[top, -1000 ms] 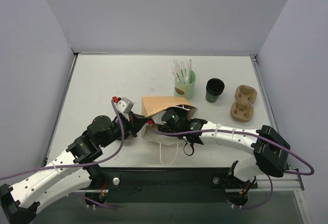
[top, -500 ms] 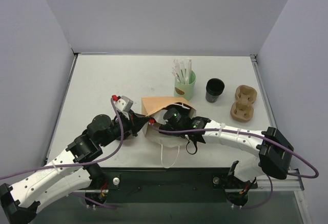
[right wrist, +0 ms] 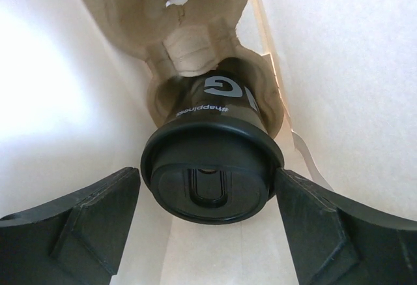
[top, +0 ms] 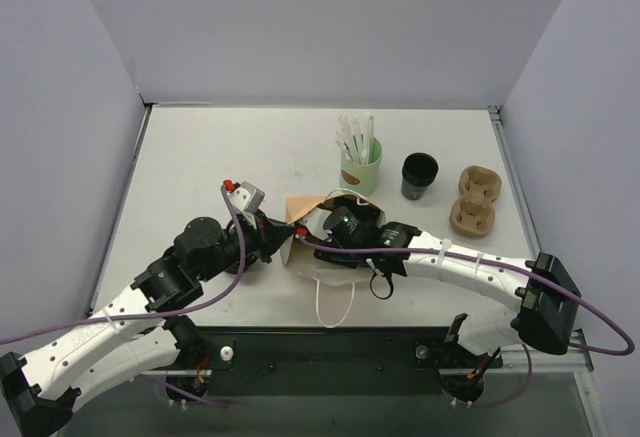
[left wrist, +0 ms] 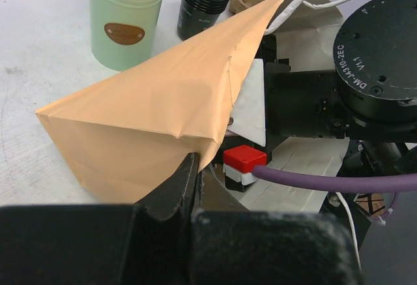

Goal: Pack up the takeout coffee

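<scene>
Jaws of the right gripper (right wrist: 207, 184) stood wide apart inside the paper bag (left wrist: 143, 115), one finger on either side of the takeout coffee (right wrist: 210, 105) and holding nothing, though whether the pads brushed its lid (right wrist: 208, 190) could not be told. That cup sat in a pocket of a pulp carrier (right wrist: 195, 44) deep in the bag, which stood upright near the middle of the bench, towards the near edge. On the left gripper (left wrist: 193, 167) the jaws were pinched shut on the bag's rim, holding the mouth open. By the look of it the packing was nearly done, with the coffee in and let go. What seemed left was to draw the right arm out and release the bag. A second carrier (top: 473, 200) sat by the bench's right edge.
</scene>
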Action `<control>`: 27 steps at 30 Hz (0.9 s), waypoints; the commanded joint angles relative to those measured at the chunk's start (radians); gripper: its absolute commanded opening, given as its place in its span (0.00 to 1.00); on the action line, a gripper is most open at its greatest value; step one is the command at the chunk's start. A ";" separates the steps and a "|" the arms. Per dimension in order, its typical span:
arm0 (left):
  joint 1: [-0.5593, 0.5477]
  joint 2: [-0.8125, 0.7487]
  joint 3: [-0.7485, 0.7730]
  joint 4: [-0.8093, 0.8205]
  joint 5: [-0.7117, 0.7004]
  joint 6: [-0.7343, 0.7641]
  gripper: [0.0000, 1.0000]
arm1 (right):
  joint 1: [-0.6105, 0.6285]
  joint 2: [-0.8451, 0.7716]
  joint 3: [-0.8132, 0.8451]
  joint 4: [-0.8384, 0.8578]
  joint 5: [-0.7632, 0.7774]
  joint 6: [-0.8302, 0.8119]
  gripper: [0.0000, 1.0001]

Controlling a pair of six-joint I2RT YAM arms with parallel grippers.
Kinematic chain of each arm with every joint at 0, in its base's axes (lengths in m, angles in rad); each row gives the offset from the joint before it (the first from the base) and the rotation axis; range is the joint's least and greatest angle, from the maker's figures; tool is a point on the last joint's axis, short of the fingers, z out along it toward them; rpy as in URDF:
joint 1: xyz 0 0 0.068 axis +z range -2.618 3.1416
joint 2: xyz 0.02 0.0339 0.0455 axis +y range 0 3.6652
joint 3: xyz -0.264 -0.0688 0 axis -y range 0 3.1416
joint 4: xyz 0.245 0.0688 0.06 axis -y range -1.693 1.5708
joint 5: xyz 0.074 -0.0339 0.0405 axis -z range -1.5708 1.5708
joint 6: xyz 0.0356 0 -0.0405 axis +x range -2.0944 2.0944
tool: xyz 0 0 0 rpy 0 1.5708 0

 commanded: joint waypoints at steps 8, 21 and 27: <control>-0.004 0.038 0.099 -0.024 0.046 -0.021 0.00 | -0.017 -0.071 0.091 -0.101 0.025 0.084 0.87; -0.006 0.064 0.121 -0.036 0.075 -0.056 0.00 | -0.020 -0.129 0.132 -0.198 -0.073 0.111 0.92; -0.009 0.069 0.128 -0.042 0.084 -0.053 0.00 | -0.020 -0.128 0.155 -0.227 -0.068 0.125 0.92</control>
